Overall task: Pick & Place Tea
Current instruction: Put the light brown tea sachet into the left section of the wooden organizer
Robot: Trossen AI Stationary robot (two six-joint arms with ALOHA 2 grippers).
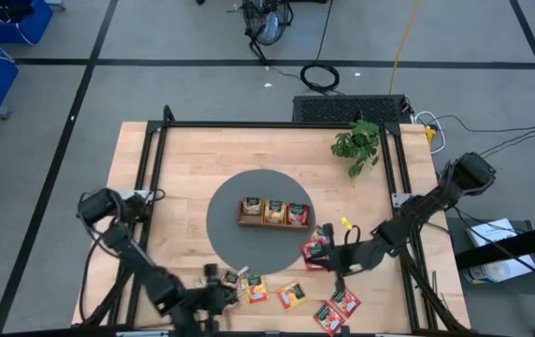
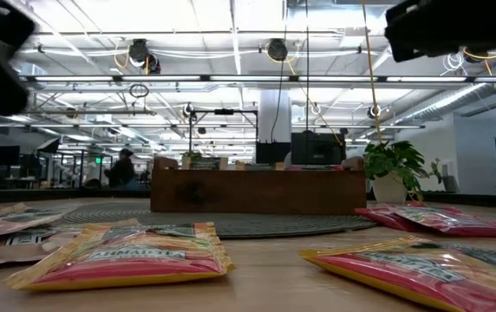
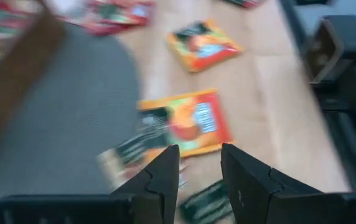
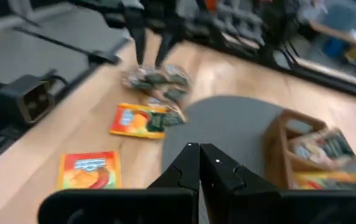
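Wooden tray [image 1: 274, 214] sits on the grey mat [image 1: 225, 225] mid-desk, its three compartments already holding sachets, likely as the drop-off. Loose tea [image 1: 292, 296] lies scattered along the desk's near edge. Left tool [image 3: 200, 163] hovers with fingers slightly apart and empty, an orange sachet [image 3: 187, 122] just ahead of its tips. Right tool [image 4: 200, 149], closed and empty, hangs by the red sachets [image 1: 317, 249].
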